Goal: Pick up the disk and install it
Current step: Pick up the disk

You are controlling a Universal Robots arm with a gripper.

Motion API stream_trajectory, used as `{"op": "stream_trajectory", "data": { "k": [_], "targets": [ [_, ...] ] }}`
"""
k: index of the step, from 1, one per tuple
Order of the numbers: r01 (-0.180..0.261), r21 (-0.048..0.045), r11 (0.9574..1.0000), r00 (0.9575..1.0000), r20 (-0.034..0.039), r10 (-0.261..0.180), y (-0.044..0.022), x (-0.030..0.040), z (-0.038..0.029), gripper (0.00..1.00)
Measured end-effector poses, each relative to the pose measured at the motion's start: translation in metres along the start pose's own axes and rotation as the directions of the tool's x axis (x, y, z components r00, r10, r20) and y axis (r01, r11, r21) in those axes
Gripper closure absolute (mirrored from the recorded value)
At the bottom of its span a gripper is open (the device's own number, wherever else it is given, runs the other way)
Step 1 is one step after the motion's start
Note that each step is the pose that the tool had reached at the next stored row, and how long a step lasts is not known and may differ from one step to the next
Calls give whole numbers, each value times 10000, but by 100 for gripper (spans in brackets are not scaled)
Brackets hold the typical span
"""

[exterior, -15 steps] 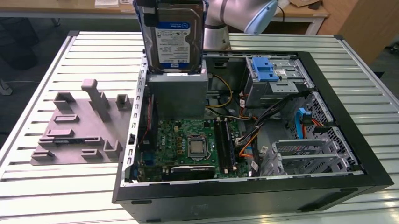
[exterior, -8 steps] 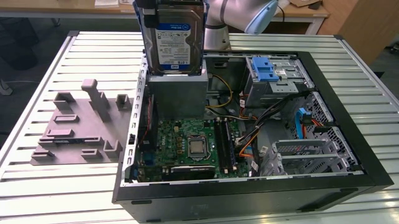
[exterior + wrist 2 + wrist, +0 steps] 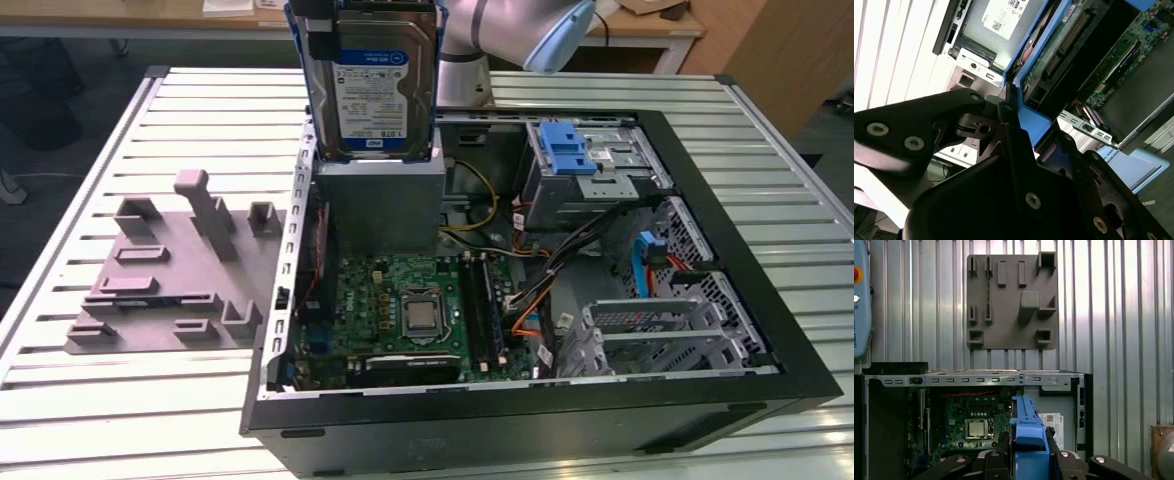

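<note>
Above the open black computer case [image 3: 534,415], at 12 o'clock in the exterior view, the flat silver disk [image 3: 371,90] with blue-and-white label and blue plastic frame hangs upright over the grey power-supply box [image 3: 378,205]. The black tool [image 3: 1029,445], seen in the first wrist view, is clamped on its blue frame.

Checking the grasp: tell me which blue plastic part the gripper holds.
The carrier frame around the disk, clamped in the gripper, upright above the open case. The ribbed blue latch sits on the drive cage, untouched.
</note>
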State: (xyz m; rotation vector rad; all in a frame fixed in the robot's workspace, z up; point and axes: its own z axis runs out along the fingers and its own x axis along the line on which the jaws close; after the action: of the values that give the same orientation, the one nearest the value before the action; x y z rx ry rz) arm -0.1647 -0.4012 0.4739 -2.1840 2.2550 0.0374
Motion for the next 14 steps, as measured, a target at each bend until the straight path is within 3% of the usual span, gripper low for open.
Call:
{"op": "stream_trajectory", "data": {
  "k": [14],
  "targets": [
    [0, 0, 10000, 10000, 1, 0, -1, 2, 0, 64]
  ]
}}
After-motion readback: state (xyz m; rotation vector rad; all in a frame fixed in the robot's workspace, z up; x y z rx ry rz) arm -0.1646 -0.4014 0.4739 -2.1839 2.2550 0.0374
